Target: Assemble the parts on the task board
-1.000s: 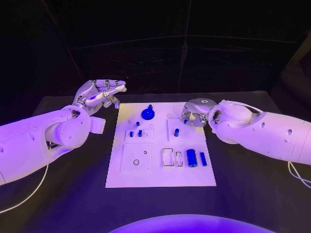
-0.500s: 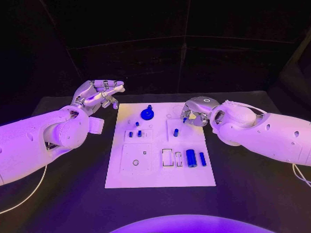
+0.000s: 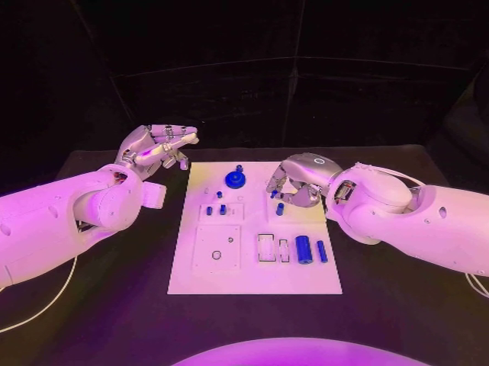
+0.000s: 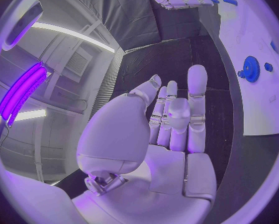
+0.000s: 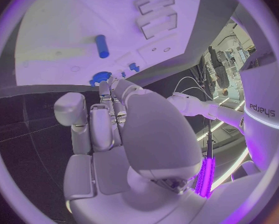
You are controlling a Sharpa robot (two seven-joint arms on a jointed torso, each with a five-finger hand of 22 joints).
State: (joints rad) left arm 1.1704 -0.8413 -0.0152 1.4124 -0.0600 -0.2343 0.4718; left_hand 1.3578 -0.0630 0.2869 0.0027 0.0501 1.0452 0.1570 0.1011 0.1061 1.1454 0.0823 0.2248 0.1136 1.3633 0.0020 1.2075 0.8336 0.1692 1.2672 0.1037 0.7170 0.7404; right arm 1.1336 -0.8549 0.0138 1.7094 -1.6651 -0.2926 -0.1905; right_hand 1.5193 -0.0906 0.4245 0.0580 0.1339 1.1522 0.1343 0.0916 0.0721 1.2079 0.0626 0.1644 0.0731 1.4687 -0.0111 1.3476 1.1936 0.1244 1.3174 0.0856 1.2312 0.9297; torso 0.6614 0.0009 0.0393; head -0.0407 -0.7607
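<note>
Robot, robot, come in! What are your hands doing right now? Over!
Left hand open, off the task board. Right hand over the board's far right, fingers curled; hold unclear. Blue gear lying flat on board. Nothing in the way.

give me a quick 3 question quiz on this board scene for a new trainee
1. True or false: the left hand rests on the task board.
2. Which hand hovers over the board's far right part? A) left B) right
3. Fill in: the round blue gear sits near the board's ____ edge.

Key:
1. False; it is off the board, above the black table, holding nothing.
2. B, the right hand.
3. Far.
</note>
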